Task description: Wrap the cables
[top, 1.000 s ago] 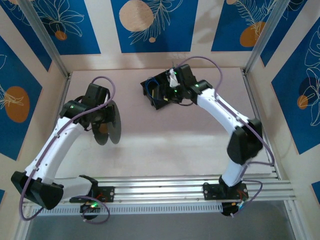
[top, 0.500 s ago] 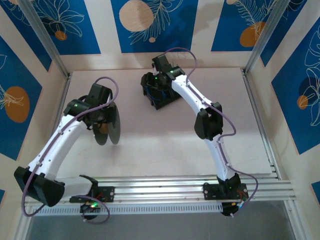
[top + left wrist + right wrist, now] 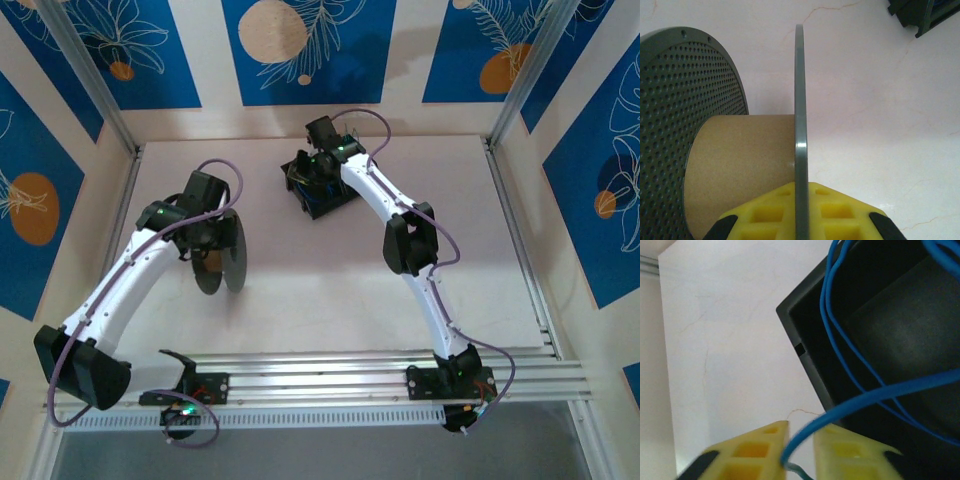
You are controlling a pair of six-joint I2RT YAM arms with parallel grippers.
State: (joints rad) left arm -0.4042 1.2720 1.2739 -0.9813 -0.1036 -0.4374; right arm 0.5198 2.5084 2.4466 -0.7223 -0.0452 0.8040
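Right tool (image 3: 800, 441) swung left over bin (image 3: 796, 331), closed on blue cable (image 3: 865, 398)

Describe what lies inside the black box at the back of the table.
Several blue cables loop inside the black box; one runs out between the right gripper's fingers. From above, the right arm covers much of it, hiding other contents.

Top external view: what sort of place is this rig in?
Probably a purpose-built robot test booth, not a home: pale table, blue printed wall panels on three sides, aluminium frame posts and a mounting rail.
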